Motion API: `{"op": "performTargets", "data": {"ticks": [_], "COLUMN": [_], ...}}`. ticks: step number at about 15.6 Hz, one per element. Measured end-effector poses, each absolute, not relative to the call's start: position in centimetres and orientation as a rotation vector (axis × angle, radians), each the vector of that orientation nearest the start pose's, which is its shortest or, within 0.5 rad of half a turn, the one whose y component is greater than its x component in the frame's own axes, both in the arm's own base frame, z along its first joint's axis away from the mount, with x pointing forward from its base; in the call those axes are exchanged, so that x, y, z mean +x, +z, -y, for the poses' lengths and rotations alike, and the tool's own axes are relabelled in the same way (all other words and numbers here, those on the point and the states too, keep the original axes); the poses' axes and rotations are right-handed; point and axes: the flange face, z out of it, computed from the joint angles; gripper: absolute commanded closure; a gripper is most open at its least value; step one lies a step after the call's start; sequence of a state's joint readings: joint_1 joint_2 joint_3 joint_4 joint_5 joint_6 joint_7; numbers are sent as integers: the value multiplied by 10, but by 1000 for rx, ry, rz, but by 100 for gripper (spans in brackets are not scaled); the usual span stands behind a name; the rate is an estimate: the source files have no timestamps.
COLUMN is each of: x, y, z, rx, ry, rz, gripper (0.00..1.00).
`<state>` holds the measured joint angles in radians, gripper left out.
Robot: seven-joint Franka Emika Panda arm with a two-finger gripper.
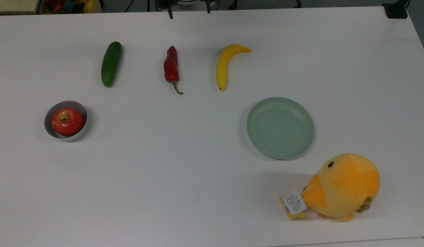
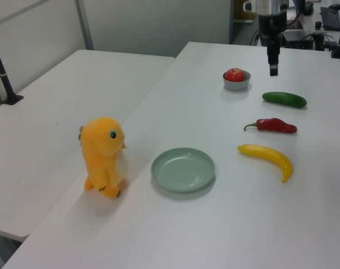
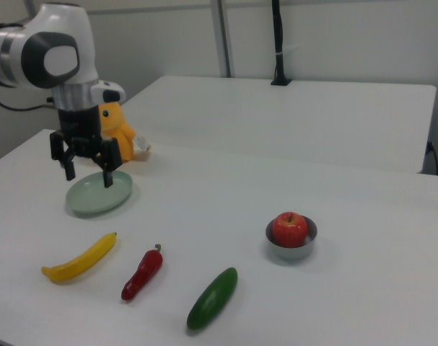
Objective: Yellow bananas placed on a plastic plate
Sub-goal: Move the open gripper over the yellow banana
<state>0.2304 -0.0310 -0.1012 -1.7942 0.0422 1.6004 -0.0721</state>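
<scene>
In the top view, the banana (image 1: 225, 65) is lying on the counter (image 1: 198, 171) near its far edge, apart from the plate (image 1: 280, 127). In the left view, the hand (image 2: 273, 66) is hanging near the bowl (image 2: 237, 83). In the right view, the hand (image 3: 89, 170) is hanging open, holding nothing, and the banana (image 3: 80, 258) is sitting beside the pepper (image 3: 142, 272).

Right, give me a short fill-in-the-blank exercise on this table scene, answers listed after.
1. The plastic plate holds ____.
2. In the top view, the red chili pepper lies between the cucumber and the ____.
3. The silver bowl contains a red ____.
4. The gripper has its fingers ____.

Answers: nothing; banana; apple; open
</scene>
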Motion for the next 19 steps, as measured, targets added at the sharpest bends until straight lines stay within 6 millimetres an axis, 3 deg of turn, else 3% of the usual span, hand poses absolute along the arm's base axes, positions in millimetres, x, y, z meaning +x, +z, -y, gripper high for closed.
{"op": "performTargets", "data": {"ticks": [8,11,15,19], "x": [480,466,465,480], "y": [453,419,369,351], "z": [-160,-181,-188,-175], "rx": [-3111,-3133,-3161,-3148], "ry": [561,542,424,285], "rz": [306,296,124,34], "gripper": [0,0,0,0]}}
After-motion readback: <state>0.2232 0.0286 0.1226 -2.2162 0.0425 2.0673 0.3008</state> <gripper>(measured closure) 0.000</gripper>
